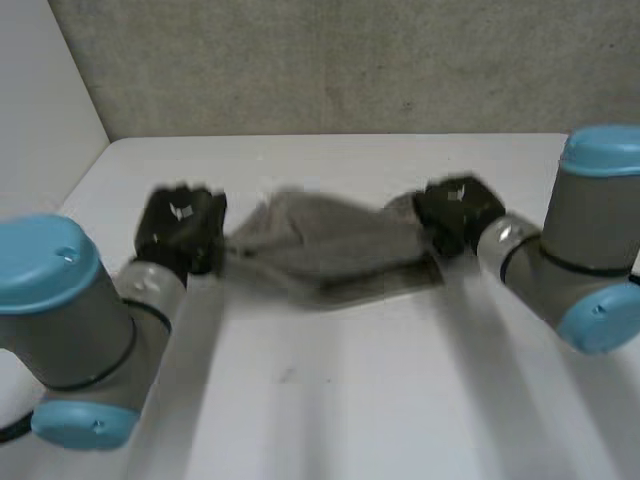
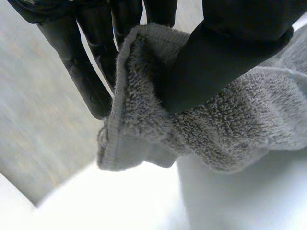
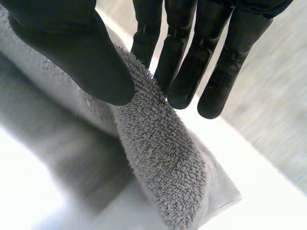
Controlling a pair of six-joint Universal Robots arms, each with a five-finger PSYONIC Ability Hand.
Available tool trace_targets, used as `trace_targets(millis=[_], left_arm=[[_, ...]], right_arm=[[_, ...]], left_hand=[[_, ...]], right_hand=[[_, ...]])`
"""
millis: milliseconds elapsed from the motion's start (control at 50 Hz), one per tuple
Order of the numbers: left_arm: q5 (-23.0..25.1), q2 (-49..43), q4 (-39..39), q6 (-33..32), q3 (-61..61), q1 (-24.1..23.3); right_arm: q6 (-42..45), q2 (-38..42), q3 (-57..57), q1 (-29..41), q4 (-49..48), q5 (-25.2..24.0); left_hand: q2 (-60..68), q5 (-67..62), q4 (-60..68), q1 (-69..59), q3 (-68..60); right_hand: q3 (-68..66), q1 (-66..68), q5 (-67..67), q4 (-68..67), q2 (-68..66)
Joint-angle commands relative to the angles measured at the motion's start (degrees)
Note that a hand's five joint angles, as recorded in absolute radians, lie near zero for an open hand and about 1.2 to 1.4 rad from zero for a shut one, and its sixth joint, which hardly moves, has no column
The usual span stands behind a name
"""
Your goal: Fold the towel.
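Note:
A grey towel (image 1: 325, 245) hangs stretched between my two hands above the white table (image 1: 330, 400), sagging in the middle. My left hand (image 1: 182, 228) holds its left end; in the left wrist view the thumb (image 2: 225, 52) pinches a towel corner (image 2: 144, 120) against the fingers (image 2: 81, 72). My right hand (image 1: 455, 212) holds the right end; in the right wrist view the thumb (image 3: 81, 57) presses a fold of the towel's edge (image 3: 158, 158) against the fingers (image 3: 192, 62).
A grey wall (image 1: 350, 60) runs behind the table's far edge, and a white side panel (image 1: 40, 110) stands at the left. Bare tabletop lies in front of the towel.

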State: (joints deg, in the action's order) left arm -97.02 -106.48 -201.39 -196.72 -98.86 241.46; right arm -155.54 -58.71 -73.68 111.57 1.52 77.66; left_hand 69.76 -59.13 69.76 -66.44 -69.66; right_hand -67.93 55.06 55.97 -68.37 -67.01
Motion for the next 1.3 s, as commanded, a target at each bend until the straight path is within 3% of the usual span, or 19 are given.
trace_targets(millis=[20,200,300,340,400,780,900,940,1020,1300], left_arm=[[-0.01,-3.47,9.95,-0.59,-2.82,-0.37],[-0.27,1.89,15.85,-0.33,-4.23,-1.52],[-0.54,6.46,16.20,-0.33,-5.64,-1.61],[-0.54,8.38,16.12,-0.76,-6.43,-1.17],[-0.54,8.92,16.11,-0.86,-6.60,-0.73],[0.25,7.07,14.80,-0.33,-8.10,2.00],[0.43,6.37,15.32,-0.42,-9.07,1.12],[0.60,7.34,15.76,-0.59,-9.77,0.94],[3.23,10.85,18.04,-0.68,-11.26,-0.55],[5.44,8.93,19.02,-0.85,-12.49,-1.52]], right_arm=[[3.49,-2.01,-9.44,-1.44,5.07,-2.95],[3.57,-8.09,-19.30,-1.53,4.46,-6.21],[3.66,-12.73,-26.23,-1.79,-0.88,-6.47],[3.58,-13.79,-28.07,-2.31,-3.17,-6.47],[3.58,-14.68,-30.54,-4.59,-7.30,-6.21],[3.05,-14.77,-31.87,-8.03,-11.01,-5.94],[2.52,-14.77,-31.17,-8.29,-13.82,-4.62],[1.30,-14.07,-29.42,-8.47,-14.79,-2.09],[0.06,-12.49,-27.30,-8.38,-14.53,-0.49],[-0.29,-10.82,-25.63,-7.77,-14.70,0.12]], left_hand=[[10.24,-10.87,10.24,-13.56,-10.34],[7.40,-8.03,7.40,-10.73,-7.50],[-8.41,7.78,-8.41,5.09,8.31],[-23.63,23.00,-23.63,20.31,23.54],[-32.45,31.82,-32.45,29.12,32.35],[-32.80,32.17,-32.80,29.48,32.70],[-39.19,38.56,-39.19,35.87,39.10],[-41.72,41.09,-41.72,38.39,41.62],[-47.92,47.29,-47.92,44.60,47.83],[-47.44,46.81,-47.44,44.11,47.34]], right_hand=[[-12.07,24.94,14.03,-11.63,-12.99],[-12.07,24.94,14.03,-11.63,-12.99],[-12.07,24.94,14.03,-11.63,-12.99],[-12.07,24.94,14.03,-11.63,-12.99],[-12.07,24.94,14.03,-11.63,-12.99],[-12.07,24.94,14.03,-11.63,-12.99],[-12.07,24.94,14.03,-11.63,-12.99],[-12.07,24.94,14.03,-11.63,-12.99],[-12.07,24.94,14.03,-11.63,-12.99],[-12.07,24.94,14.03,-11.63,-12.99]])
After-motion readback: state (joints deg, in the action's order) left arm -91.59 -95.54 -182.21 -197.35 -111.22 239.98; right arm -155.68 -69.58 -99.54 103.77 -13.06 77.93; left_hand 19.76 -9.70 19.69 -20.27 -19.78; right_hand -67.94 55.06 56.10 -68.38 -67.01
